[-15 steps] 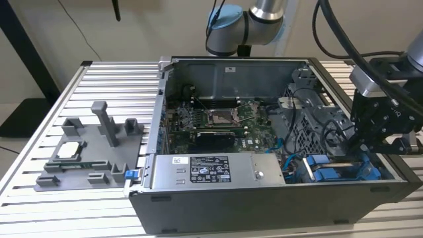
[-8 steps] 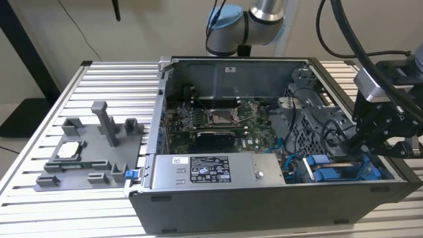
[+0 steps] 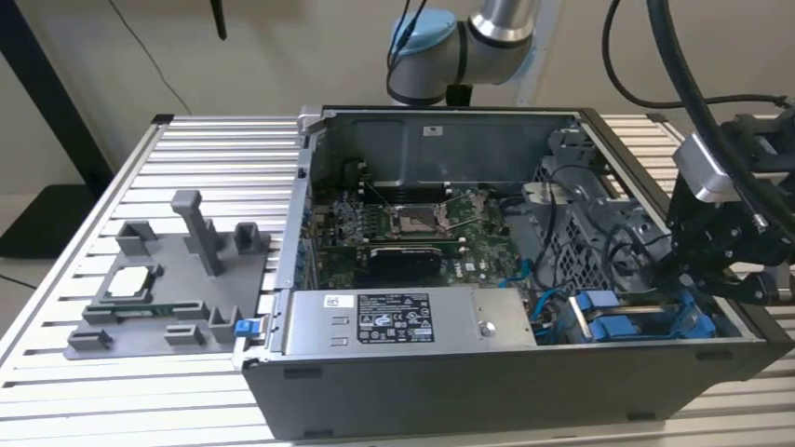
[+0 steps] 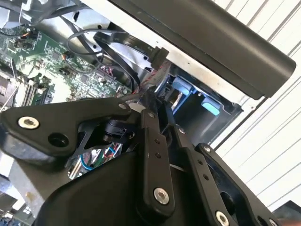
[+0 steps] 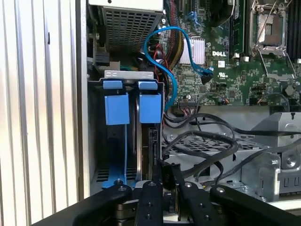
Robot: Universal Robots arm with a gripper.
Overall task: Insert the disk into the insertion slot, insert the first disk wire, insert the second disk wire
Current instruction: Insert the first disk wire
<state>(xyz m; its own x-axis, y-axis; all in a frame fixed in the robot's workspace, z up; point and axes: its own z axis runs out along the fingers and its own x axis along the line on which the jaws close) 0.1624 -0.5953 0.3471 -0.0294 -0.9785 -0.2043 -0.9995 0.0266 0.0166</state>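
The disk (image 5: 149,141) stands edge-on in the insertion slot of the drive bay (image 5: 126,75), under the blue tab of its carrier (image 5: 150,107). A second blue carrier (image 5: 116,109) sits in the slot beside it. My gripper (image 5: 165,175) is at the disk's near edge, its fingers (image 5: 150,197) close together on a black wire connector (image 5: 167,170) whose cable (image 5: 207,162) runs off over the case. In the second wrist view the gripper (image 4: 149,106) points at the bay with the blue carriers (image 4: 181,87). In the exterior view the gripper (image 3: 727,279) hangs over the case's corner at the exterior view's right.
A grey labelled power-supply box (image 3: 410,321) lies along the case's near wall. The motherboard (image 3: 410,223) covers part of the case floor. A blue cable (image 5: 164,47) and loose black cables (image 5: 221,141) cross beside the bay. A grey fixture tray (image 3: 174,289) sits at the exterior view's left.
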